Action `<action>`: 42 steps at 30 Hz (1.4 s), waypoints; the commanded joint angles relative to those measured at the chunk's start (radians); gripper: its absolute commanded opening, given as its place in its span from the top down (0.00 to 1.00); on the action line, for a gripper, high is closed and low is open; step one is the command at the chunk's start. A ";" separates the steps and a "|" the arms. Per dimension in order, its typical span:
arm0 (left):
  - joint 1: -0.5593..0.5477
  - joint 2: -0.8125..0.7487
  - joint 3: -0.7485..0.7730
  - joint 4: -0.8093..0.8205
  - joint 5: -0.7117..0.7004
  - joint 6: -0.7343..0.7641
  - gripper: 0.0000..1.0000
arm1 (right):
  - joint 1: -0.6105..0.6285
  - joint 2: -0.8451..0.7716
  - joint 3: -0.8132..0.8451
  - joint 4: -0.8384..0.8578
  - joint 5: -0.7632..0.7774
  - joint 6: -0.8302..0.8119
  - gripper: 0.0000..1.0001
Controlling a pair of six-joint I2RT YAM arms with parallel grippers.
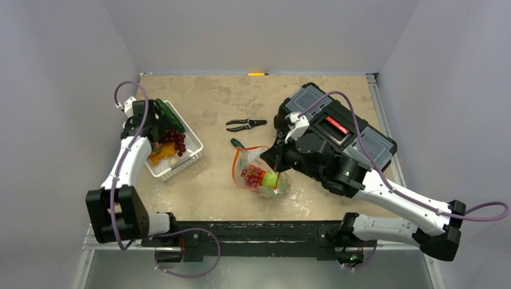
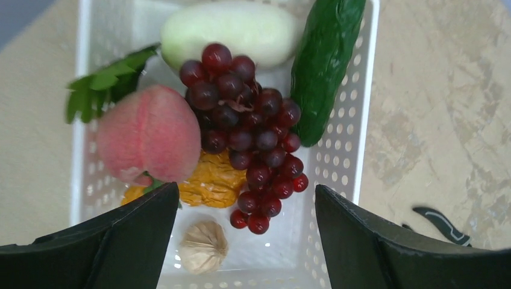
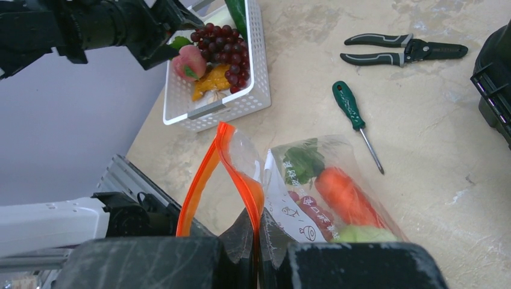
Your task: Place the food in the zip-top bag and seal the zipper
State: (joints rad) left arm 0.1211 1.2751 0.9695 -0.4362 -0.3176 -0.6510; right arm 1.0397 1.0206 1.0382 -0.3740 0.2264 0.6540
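Right now the left claw (image 2: 246, 189) hangs over the white basket (image 2: 363, 120), its two fingers spread wide with nothing between them. Under it the grapes (image 2: 253, 138) lie in the middle. The peach (image 2: 149, 133) touches them at 9 o'clock, and the cucumber (image 2: 325, 60) lies along the wall at 1 o'clock. On the table the basket sits at 9 o'clock and the bag (image 3: 313, 180) lies near the centre, toward 6 o'clock. The right claw (image 3: 258, 223) is pinched together on the bag's mouth edge, right at the orange zipper (image 3: 202, 174). A carrot (image 3: 346, 195) and some other food are already inside.

Several things could go wrong from here. The food is packed tight, so fingers closing on the grapes may nip the peach too. They may also catch only a few berries, and the bunch would likely slip on the lift. A finger snagging the wall could drag the light basket. The bag is held by one edge only and its mouth looks narrow. A piece let go off-centre could strike the zipper and roll off, or tug the thin plastic out of the pinch.
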 commanded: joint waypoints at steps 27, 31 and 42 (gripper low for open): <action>0.113 0.420 0.102 0.045 0.421 -0.215 0.30 | -0.003 -0.024 -0.005 0.091 0.006 0.006 1.00; 0.112 0.449 0.122 0.020 0.413 -0.206 0.25 | -0.002 -0.016 -0.005 0.096 0.001 0.007 1.00; 0.111 0.423 0.113 0.035 0.419 -0.173 0.73 | -0.003 -0.011 0.014 0.085 0.002 0.006 1.00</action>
State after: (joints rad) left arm 0.2226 1.7256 1.0756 -0.4080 0.0986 -0.8482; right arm 1.0397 1.0142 1.0222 -0.3592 0.2184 0.6544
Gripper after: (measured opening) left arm 0.328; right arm 0.003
